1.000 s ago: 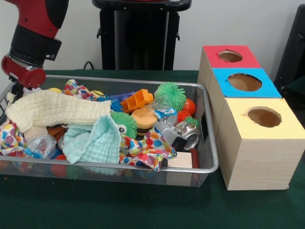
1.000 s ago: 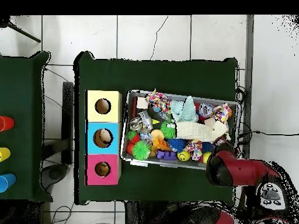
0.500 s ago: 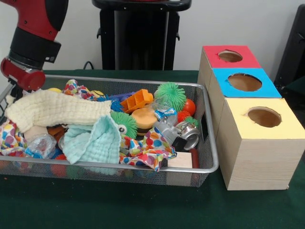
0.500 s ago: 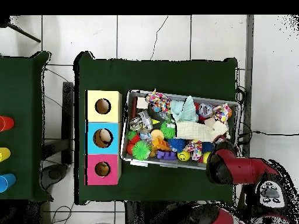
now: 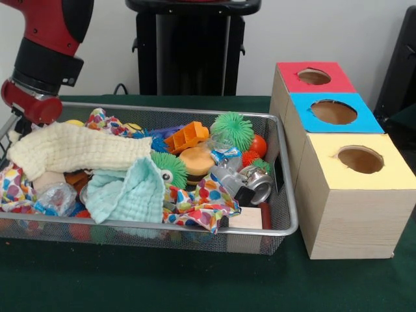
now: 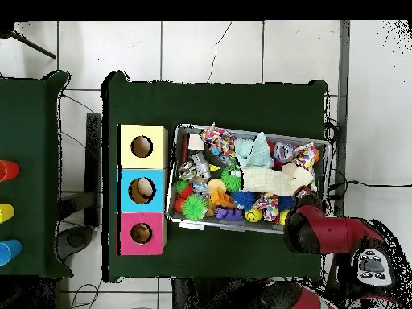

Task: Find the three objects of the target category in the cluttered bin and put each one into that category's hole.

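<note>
The wire bin [image 5: 286, 195] sat on the green table [image 5: 195, 286] just beside three boxes in a row, red-topped [image 5: 314, 77], blue-topped [image 5: 333, 112] and yellow-topped [image 5: 359, 160], each with one round hole and open room above. It was crowded edge to edge: a cream cloth [image 5: 71, 148], a mint cloth [image 5: 127, 192], two green spiky balls [image 5: 233, 128], an orange toy truck [image 5: 186, 136]. The gripper [image 5: 16, 127] hung at the bin's far corner, in view, but whether it was open or closed I could not tell.
</note>
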`<action>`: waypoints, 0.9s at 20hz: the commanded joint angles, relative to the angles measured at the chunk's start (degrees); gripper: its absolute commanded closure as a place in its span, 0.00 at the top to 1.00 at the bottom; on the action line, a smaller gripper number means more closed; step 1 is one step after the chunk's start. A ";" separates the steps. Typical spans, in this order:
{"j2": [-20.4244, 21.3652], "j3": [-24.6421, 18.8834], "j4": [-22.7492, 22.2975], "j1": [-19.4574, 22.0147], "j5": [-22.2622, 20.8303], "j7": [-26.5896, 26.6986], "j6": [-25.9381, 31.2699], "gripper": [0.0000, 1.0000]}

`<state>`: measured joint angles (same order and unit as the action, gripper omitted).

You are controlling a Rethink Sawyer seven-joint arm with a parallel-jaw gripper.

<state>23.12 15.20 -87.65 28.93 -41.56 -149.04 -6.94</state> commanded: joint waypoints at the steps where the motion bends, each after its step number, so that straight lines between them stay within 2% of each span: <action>1: -5.49 -7.47 -0.64 -1.23 -2.67 3.63 6.28 0.00; 10: -4.12 -8.08 -1.61 -1.65 -2.11 3.41 7.01 0.00; 18: -1.53 -17.95 -5.64 3.96 -2.69 4.91 9.09 0.00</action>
<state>23.76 10.71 -87.60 30.48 -41.60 -149.04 -6.16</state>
